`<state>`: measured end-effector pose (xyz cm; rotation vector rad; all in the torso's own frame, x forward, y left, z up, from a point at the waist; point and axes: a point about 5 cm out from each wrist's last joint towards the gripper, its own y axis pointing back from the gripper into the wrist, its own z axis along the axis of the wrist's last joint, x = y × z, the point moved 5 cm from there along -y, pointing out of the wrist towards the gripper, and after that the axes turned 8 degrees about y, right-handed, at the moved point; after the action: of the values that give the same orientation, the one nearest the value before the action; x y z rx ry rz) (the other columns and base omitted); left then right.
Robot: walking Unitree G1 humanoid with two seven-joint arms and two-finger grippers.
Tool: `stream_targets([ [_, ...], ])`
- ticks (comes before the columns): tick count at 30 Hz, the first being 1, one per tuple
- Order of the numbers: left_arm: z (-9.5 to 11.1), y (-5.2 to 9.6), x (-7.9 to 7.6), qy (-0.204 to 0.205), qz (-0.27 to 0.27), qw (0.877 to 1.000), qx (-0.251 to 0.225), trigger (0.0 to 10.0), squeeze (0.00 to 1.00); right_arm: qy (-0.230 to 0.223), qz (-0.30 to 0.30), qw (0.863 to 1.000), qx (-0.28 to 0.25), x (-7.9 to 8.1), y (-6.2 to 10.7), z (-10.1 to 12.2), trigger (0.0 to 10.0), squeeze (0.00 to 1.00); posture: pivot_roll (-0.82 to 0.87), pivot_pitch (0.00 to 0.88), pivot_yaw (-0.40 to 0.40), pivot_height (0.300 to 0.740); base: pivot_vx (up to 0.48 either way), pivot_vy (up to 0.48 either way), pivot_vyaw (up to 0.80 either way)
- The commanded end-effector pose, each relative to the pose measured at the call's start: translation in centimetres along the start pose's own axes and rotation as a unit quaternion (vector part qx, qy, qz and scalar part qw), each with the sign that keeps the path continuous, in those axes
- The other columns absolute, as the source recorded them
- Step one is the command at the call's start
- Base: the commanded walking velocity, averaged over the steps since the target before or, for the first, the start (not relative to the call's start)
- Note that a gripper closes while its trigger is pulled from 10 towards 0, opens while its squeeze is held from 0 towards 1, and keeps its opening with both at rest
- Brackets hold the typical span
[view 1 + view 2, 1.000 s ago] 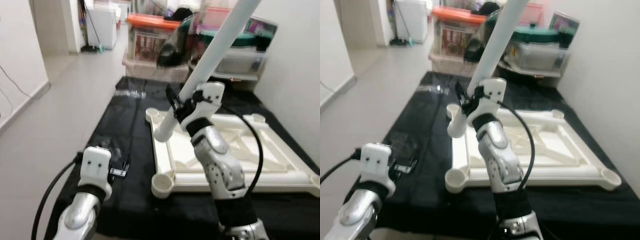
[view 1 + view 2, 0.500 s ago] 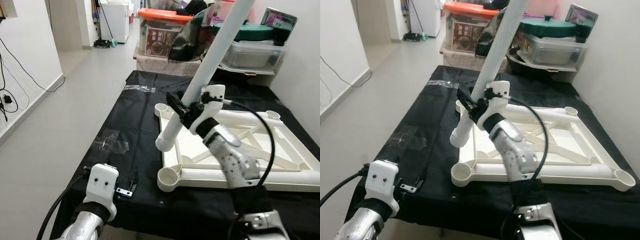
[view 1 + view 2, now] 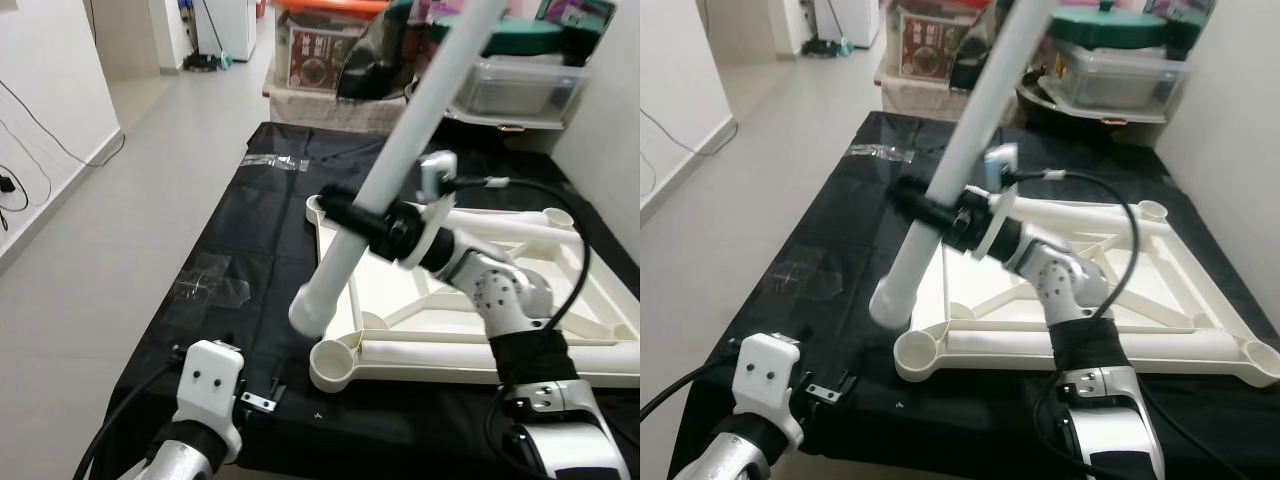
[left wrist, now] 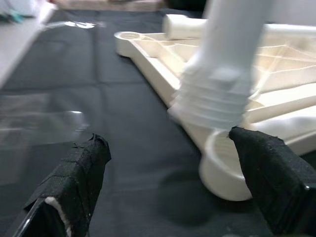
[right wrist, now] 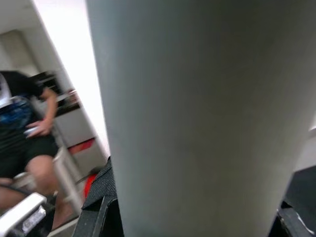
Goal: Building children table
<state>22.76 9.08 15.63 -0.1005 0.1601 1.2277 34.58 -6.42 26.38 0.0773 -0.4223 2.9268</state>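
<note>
Our right hand (image 3: 362, 222) grips a long white table leg (image 3: 400, 165), its black fingers clamped around the tube partway along its length. The leg slants steeply: its upper part rises past the hand toward the storage boxes (image 3: 330, 45) beyond, and its threaded lower end (image 4: 213, 94) hangs below the hand, just above a round corner socket (image 3: 335, 362) of the upturned white table top (image 3: 1090, 290). That frame lies flat on a black sheet (image 3: 250, 240) under the hand. Our left hand (image 4: 168, 182) hovers low over the sheet near the same corner, its two black fingers (image 4: 74, 173) spread wide and holding nothing, with the socket and the leg's end between them in the wrist view. In the right wrist view, a person (image 5: 24, 133) sits on a chair beyond the leg.
</note>
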Motion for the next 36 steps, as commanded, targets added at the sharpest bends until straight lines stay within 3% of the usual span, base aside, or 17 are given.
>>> stream_targets([
  [1,-0.4,0.5,-0.7,0.009,-0.016,1.0,0.015,10.0,0.0,0.007,0.022,1.0,0.009,0.5,0.0,-0.1,10.0,0.0,0.13,0.192,-0.092,0.74,0.0,0.0,0.0],
  [4,-0.5,1.3,-1.4,0.022,-0.037,0.999,0.025,10.0,0.0,0.012,0.043,0.999,0.019,0.7,-0.1,-0.5,10.0,0.0,0.13,0.202,-0.092,0.74,0.0,0.0,0.0],
  [9,-1.0,2.7,-2.3,-0.003,-0.074,0.996,0.047,10.0,0.0,0.004,0.092,0.995,0.027,1.4,-0.1,-0.8,10.0,0.0,0.14,0.206,-0.096,0.74,0.0,0.0,0.0],
  [19,-1.5,3.4,-2.4,-0.014,-0.078,0.995,0.061,10.0,0.0,0.007,0.132,0.99,0.054,2.2,0.7,-1.8,10.0,0.0,0.15,0.193,-0.097,0.74,0.0,0.0,0.0],
  [25,-1.4,3.2,-2.4,-0.017,-0.079,0.995,0.061,10.0,0.0,0.032,0.108,0.988,0.105,1.3,1.3,-3.6,10.0,0.0,0.14,0.188,-0.093,0.74,0.0,0.0,0.0],
  [36,-1.4,3.2,-2.4,-0.021,-0.077,0.995,0.06,10.0,0.0,0.047,0.122,0.983,0.133,1.3,1.6,-4.0,10.0,0.0,0.15,0.2,-0.093,0.74,0.0,0.0,0.0],
])
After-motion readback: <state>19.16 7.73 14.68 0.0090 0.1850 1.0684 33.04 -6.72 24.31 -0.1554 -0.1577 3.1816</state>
